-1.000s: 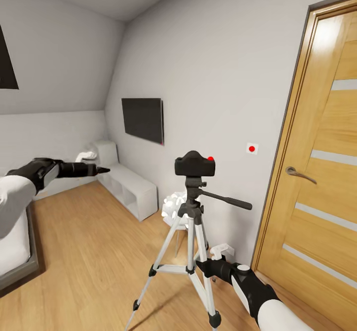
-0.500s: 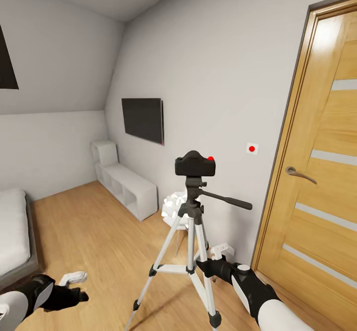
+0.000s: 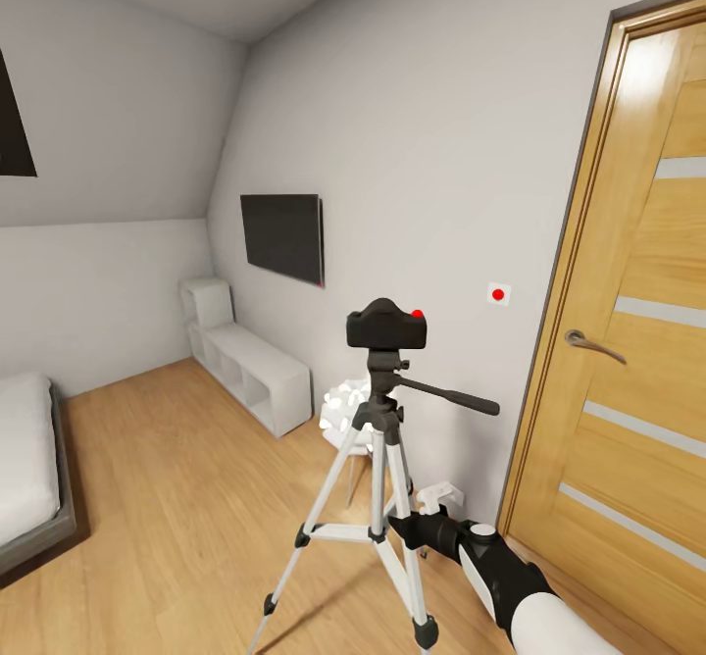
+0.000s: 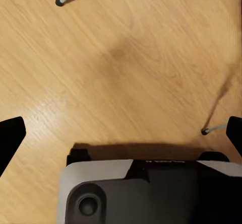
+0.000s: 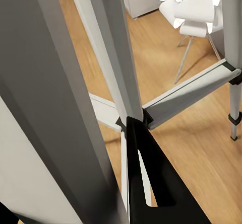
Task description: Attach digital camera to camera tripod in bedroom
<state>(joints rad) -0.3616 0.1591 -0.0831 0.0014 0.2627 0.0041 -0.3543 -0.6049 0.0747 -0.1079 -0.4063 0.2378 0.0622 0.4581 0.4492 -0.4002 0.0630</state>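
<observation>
The digital camera (image 3: 386,326) is seated on the camera tripod (image 3: 377,478) near the door (image 3: 637,341). The right gripper (image 3: 397,526) is clenched on a tripod leg. The left gripper (image 4: 121,138) is spread wide above the floor (image 4: 126,63).

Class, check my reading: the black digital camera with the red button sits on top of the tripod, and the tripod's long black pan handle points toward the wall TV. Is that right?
Not quite. In the head view the digital camera does sit on top of the camera tripod, but the pan handle points toward the wooden door, away from the wall TV.
</observation>
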